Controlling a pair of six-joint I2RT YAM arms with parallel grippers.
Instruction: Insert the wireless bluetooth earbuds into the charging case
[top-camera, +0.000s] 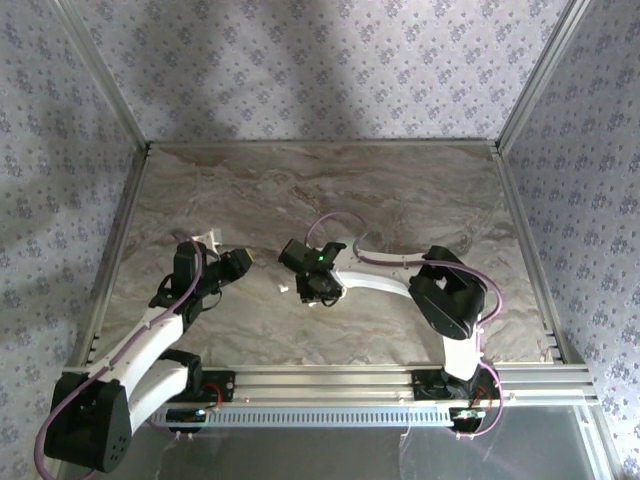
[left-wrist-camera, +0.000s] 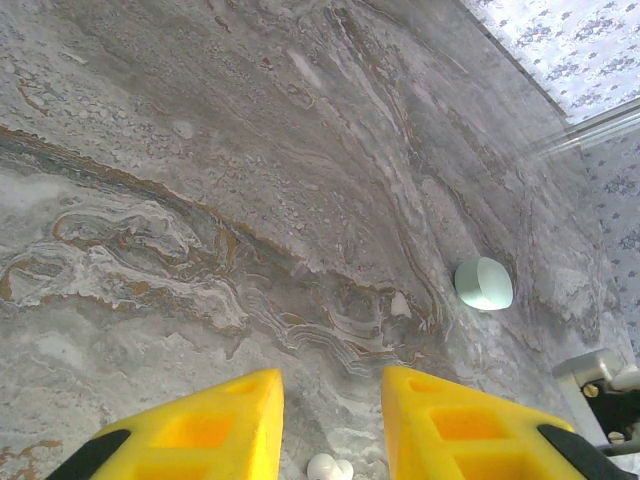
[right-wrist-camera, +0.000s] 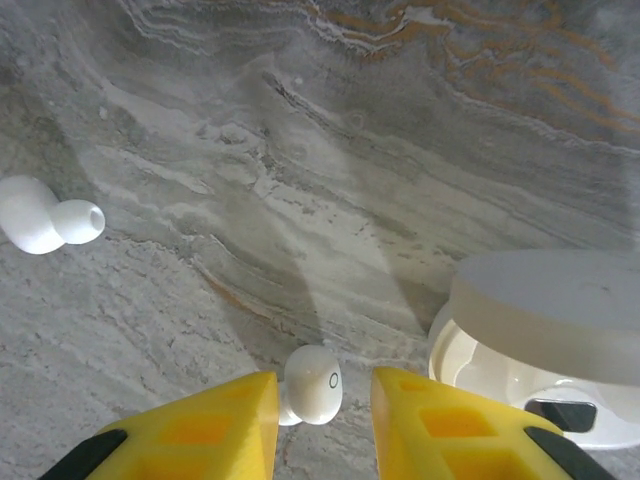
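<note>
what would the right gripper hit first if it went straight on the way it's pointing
The white earbud between the right gripper's jaws comes first, then probably the marble table under it, though depth is hard to judge. The open charging case sits off to one side.

We have the top camera high behind the arm bases, looking down and forward over the whole marble table (top-camera: 400, 190). Wrist cameras ride low, close to the marble, each looking out between its own yellow fingers: left gripper (left-wrist-camera: 330, 390), right gripper (right-wrist-camera: 322, 395). The top view covers both patches we see close up.
</note>
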